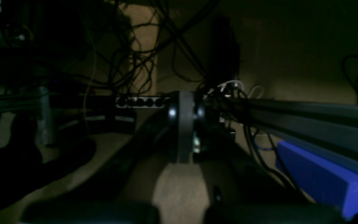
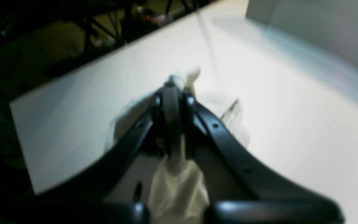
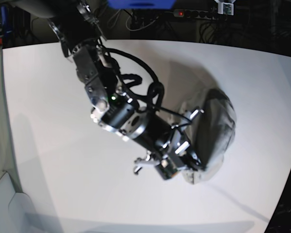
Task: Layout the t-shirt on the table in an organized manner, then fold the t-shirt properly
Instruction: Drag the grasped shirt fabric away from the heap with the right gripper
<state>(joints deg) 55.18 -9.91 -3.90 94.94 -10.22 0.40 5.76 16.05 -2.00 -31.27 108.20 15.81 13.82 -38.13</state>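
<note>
Left wrist view: the left gripper (image 1: 182,130) has its jaws clenched together on nothing, pointing into a dark space of tangled cables (image 1: 141,59), with a blue block (image 1: 318,180) at four o'clock and a dark rail (image 1: 306,118) running off at three o'clock.

Right wrist view: the right gripper (image 2: 172,102) is clamped on a fold of the t-shirt (image 2: 179,183); pale cloth bunches behind the jaws at six o'clock and pokes out past the fingertips at twelve o'clock. The white table (image 2: 291,124) spreads beneath, its edge running from eight to one o'clock.

Base view: the right arm (image 3: 116,107) reaches in from eleven o'clock toward centre. The t-shirt (image 3: 218,131) hangs crumpled above the table (image 3: 48,145) at four o'clock from centre, the right gripper (image 3: 191,170) at its near edge
</note>
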